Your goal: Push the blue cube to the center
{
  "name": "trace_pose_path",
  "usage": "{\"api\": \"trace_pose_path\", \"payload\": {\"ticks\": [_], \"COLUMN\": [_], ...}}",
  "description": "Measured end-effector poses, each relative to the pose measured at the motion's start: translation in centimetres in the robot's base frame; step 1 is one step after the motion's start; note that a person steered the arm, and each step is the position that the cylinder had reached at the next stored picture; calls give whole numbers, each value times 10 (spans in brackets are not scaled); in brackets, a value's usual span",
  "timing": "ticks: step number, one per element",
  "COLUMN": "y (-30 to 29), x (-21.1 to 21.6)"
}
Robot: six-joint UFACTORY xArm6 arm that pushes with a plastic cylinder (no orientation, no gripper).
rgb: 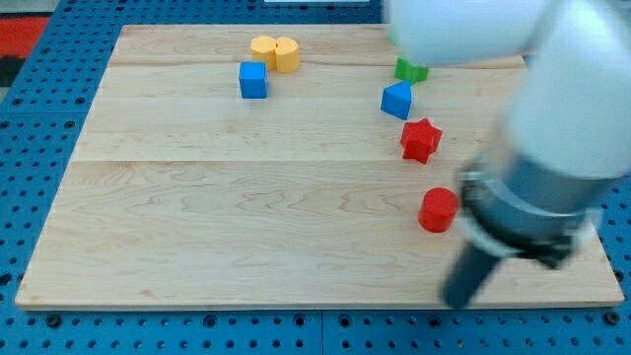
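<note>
Tip touches nothing, below red cylinder, far from blue cube.

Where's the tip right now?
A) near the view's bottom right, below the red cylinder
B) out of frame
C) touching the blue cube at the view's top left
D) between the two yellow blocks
A: my tip sits near the board's bottom edge, just below and right of the red cylinder, far from the blue cube.

Centre: wide open, bare wood.
Blue cube: crowded above by yellow blocks.
Right side: blocked by red star, red cylinder.
</note>
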State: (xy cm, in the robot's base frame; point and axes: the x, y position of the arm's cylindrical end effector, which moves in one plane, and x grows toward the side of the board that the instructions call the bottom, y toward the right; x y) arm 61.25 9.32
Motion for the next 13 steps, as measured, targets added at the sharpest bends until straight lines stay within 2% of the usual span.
{"api": "trace_pose_path", "payload": {"ticks": [1,2,5,8,10,11,13], "y": [-97,-154,-283,-269,-226,-198,-165], "x": [-11,-44,-155,-243,-291,-310,-303]}}
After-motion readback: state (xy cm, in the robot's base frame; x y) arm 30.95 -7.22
